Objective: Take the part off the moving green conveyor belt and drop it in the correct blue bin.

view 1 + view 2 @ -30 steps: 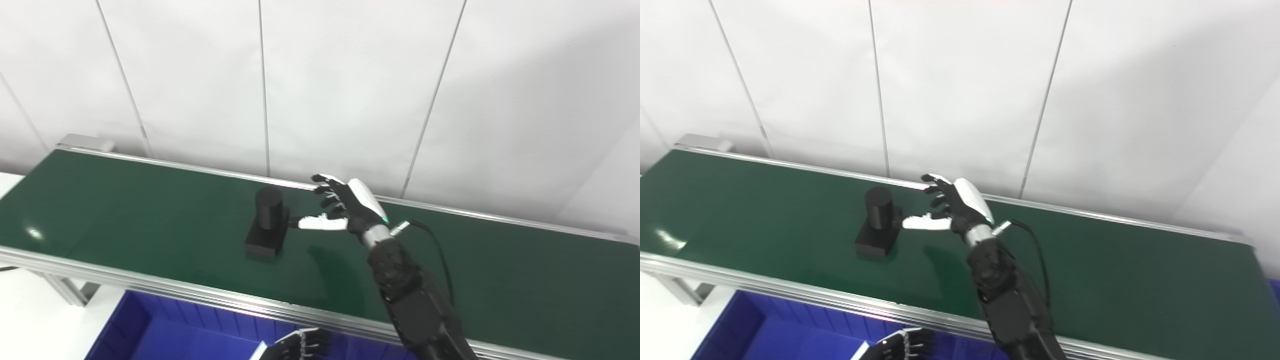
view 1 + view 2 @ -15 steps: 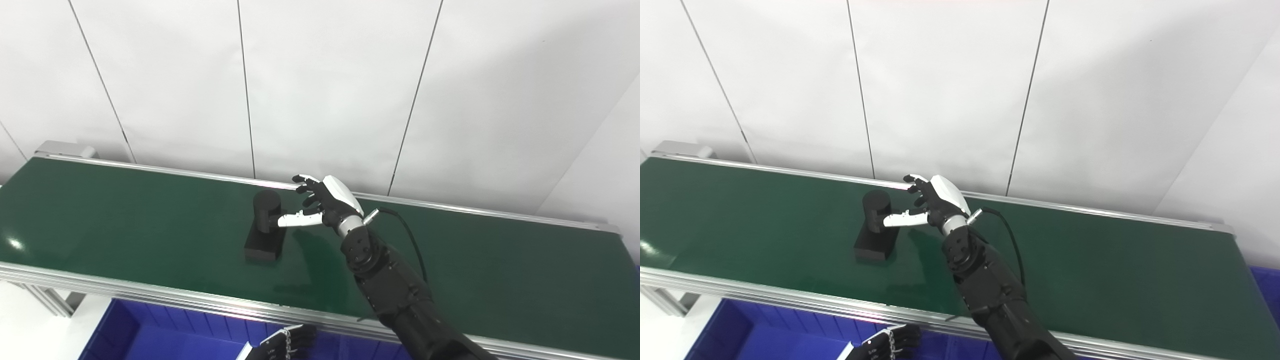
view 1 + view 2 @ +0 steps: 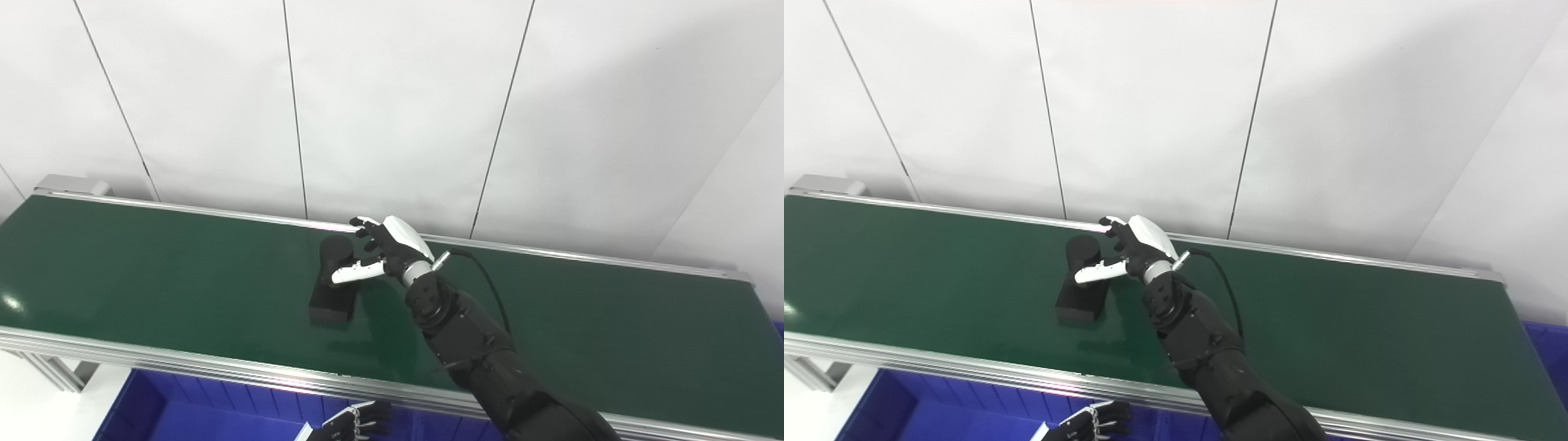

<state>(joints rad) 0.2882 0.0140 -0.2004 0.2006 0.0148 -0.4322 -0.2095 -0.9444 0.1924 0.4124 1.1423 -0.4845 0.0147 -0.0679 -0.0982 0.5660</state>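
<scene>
Item: black part [image 3: 334, 278], an upright cylinder on a block base, standing mid-way on the green conveyor belt [image 3: 153, 275]; it looks rigid, smooth and probably fairly light, best gripped round the cylinder. Right robot hand [image 3: 383, 254] spread wide, thumb across the cylinder's front, fingers behind, not yet closed; a second ago it stood just beside the part. Left robot hand [image 3: 352, 424] low over the blue bin [image 3: 184, 410], fingers loosely curled, holding nothing.

left hand [image 3: 352, 424]: cut off at bottom edge | blue bin [image 3: 184, 410]: only part visible | right hand [image 3: 386, 248] grasp on part [image 3: 334, 278]: unclear
</scene>
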